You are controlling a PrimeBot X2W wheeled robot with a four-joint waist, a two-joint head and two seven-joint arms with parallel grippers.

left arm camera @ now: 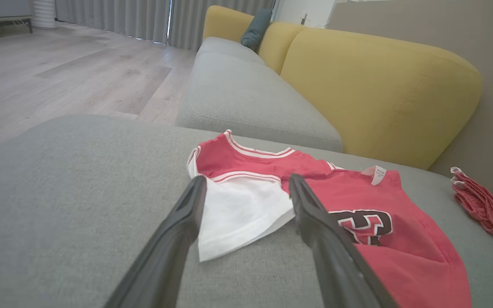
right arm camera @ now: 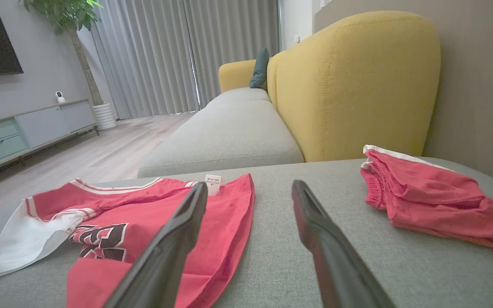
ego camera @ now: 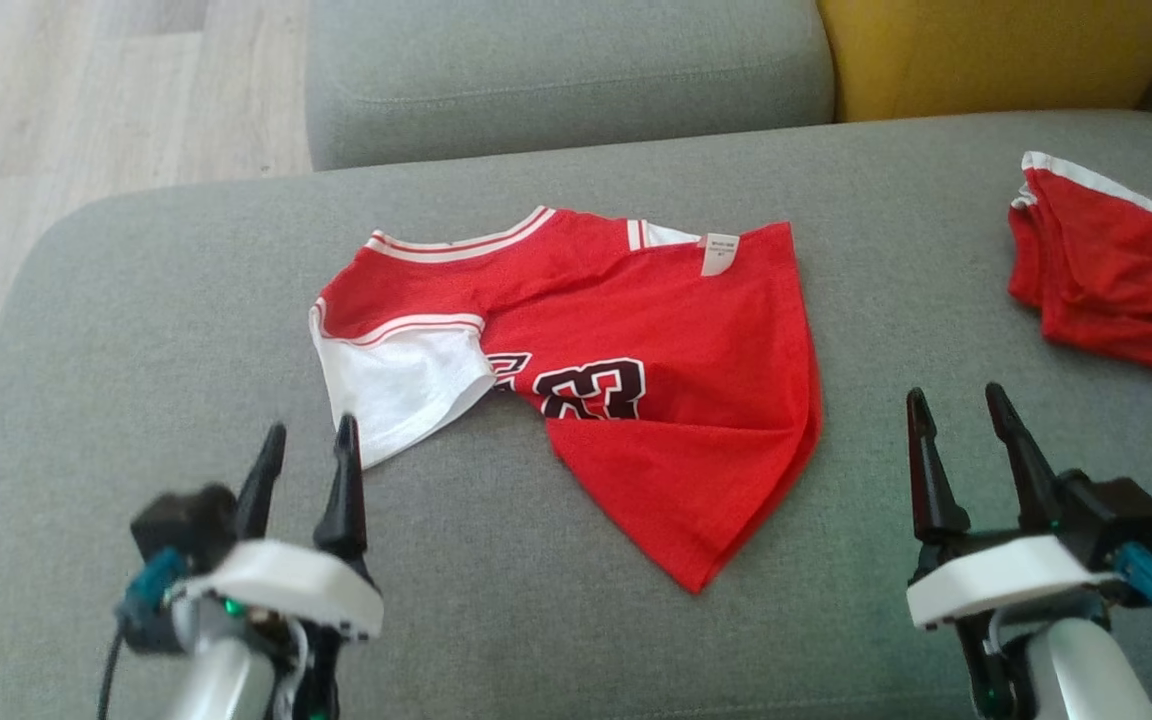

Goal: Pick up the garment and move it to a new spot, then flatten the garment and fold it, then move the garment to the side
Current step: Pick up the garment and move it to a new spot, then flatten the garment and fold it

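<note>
head: high, looking down | wrists: low over cushion, facing yellow backrest | shared: jersey

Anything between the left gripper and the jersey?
Nothing visible. The left gripper is open, and the white sleeve of the jersey lies right ahead of its fingers on bare grey cushion. The red shorts sit far off to the right.

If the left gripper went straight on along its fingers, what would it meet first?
Most likely the white sleeve of the red jersey: it lies on the sofa cushion ahead of the open left gripper, framed between its fingers in the left wrist view. Height above the fabric is unclear.
</note>
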